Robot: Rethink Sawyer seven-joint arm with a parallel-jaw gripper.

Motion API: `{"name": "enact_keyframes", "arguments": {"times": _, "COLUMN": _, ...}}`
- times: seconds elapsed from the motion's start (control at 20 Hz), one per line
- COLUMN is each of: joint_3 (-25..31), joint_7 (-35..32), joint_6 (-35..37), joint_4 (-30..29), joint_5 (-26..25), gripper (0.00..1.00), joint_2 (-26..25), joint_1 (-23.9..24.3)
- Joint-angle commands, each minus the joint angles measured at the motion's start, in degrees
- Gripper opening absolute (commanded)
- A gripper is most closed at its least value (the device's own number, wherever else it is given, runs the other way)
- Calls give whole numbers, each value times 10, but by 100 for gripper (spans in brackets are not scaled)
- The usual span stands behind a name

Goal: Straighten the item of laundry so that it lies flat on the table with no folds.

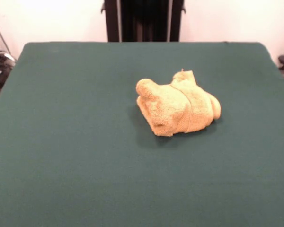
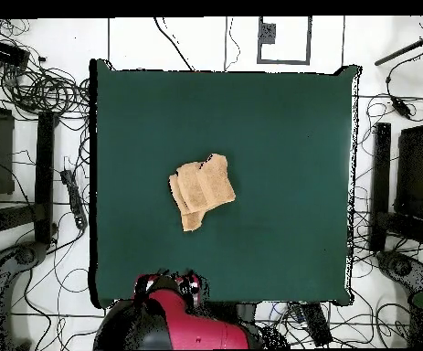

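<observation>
We see a golden-orange towel [image 1: 177, 109] with a looped terry texture and one plain woven band across it, lying on the dark green table [image 1: 75, 156]. Beyond the table's edge, the robot arm [image 2: 183, 324] is red with black parts.

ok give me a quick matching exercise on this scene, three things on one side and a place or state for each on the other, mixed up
Things:
1. towel
2. table
3. robot arm

Place or state:
A. dark green, flat, much larger than what lies on it
B. red and black, drawn back at the table's edge in the overhead view
C. golden-orange, bunched up in folds near the middle

Pairs: 1-C, 2-A, 3-B
</observation>
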State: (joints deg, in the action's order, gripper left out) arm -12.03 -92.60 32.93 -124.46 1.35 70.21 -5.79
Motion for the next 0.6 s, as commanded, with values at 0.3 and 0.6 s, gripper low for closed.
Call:
{"name": "enact_keyframes", "arguments": {"times": 0.3, "joint_3": 51, "joint_7": -123, "joint_6": -49, "joint_4": 13, "joint_5": 24, "gripper": 100, "joint_2": -119, "joint_1": 9}}
{"name": "enact_keyframes", "arguments": {"times": 0.6, "joint_3": 51, "joint_7": -129, "joint_6": -65, "joint_4": 21, "joint_5": 31, "gripper": 100, "joint_2": -140, "joint_1": 6}}
